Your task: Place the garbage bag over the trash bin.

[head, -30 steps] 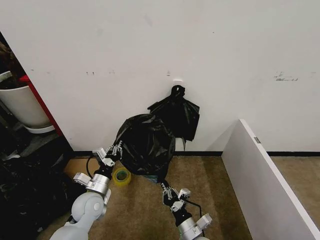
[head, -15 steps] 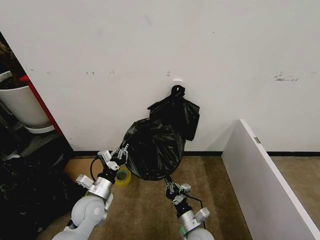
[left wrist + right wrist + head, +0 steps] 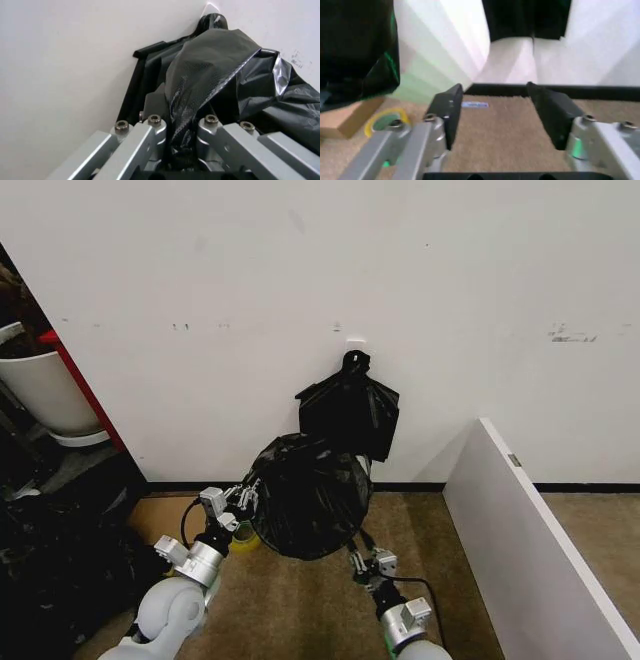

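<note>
Two grippers are seen below the knotted bags (image 3: 348, 412) hung on the wall. The garbage bag (image 3: 308, 495) is pinched by the left gripper's (image 3: 243, 502) fingers; the right gripper's (image 3: 496, 112) fingers are spread wide, empty, beneath it.

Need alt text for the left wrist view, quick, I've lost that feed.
The left claw is shut on a fold of the garbage bag, whose glossy black plastic billows out beyond the fingers. Behind it, a knotted bunch of black bags hangs against a white wall.
</note>
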Motion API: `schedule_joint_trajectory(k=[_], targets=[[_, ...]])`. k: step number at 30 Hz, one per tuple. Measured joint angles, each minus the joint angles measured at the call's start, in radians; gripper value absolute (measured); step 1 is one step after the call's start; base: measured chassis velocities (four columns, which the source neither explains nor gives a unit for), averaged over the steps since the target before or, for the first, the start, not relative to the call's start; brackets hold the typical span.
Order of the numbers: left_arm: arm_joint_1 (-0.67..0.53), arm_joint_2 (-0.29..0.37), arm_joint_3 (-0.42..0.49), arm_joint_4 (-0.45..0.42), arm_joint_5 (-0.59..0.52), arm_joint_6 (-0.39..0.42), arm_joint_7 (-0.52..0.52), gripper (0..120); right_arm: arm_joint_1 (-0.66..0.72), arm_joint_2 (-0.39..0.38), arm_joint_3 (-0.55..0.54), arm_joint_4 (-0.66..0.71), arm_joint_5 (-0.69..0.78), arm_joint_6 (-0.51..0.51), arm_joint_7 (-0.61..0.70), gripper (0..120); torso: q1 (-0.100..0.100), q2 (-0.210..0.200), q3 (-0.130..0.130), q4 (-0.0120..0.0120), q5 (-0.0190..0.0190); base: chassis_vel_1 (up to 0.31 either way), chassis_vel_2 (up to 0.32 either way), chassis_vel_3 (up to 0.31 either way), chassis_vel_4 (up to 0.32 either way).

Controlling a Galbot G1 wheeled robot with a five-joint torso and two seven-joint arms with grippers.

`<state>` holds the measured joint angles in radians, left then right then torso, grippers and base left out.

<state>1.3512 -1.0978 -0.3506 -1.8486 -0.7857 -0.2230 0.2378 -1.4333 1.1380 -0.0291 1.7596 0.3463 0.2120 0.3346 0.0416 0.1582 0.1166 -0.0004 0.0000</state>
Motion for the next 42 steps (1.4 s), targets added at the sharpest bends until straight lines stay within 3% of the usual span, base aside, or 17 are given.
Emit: schedule_joint_trajectory(k=[6,12,20,24,30,37,42], targets=[[-0.010,-0.009,0.004,0.018,0.012,-0.013,-0.007,4,-0.023,-0.007,-0.015,0.023,-0.046,-0.028,0.071,71,0.000,0.000,0.000,0.0002,0.0002,0.000,0.000,0.000,0.000],[-0.021,-0.006,0.010,0.070,0.167,-0.109,-0.018,4,-0.049,-0.020,-0.002,0.189,-0.021,-0.098,0.175,94,0.000,0.000,0.000,0.0004,-0.0002,0.000,0.000,0.000,0.000],[-0.033,-0.029,0.021,0.121,0.269,-0.195,-0.036,4,-0.080,-0.045,-0.019,0.332,-0.131,-0.054,0.069,100,0.000,0.000,0.000,0.0002,0.0000,0.000,0.000,0.000,0.000],[-0.047,-0.045,0.030,0.140,0.303,-0.234,-0.042,4,-0.064,-0.045,-0.058,0.353,-0.119,-0.061,-0.016,95,0.000,0.000,0.000,0.0002,0.0000,0.000,0.000,0.000,0.000],[-0.069,-0.061,0.047,0.166,0.367,-0.280,-0.041,4,0.005,-0.048,-0.096,0.350,0.028,-0.140,-0.063,75,0.000,0.000,0.000,0.0003,0.0000,0.000,0.000,0.000,0.000],[-0.082,-0.074,0.058,0.193,0.435,-0.340,-0.026,4,0.091,-0.038,-0.126,0.400,0.284,-0.311,0.060,48,0.000,0.000,0.000,0.0003,0.0000,0.000,0.000,0.000,0.000],[-0.078,-0.088,0.063,0.199,0.482,-0.372,-0.009,4,0.151,-0.014,-0.147,0.397,0.349,-0.353,0.110,32,0.000,0.000,0.000,0.0002,0.0000,0.000,0.000,0.000,0.000]])
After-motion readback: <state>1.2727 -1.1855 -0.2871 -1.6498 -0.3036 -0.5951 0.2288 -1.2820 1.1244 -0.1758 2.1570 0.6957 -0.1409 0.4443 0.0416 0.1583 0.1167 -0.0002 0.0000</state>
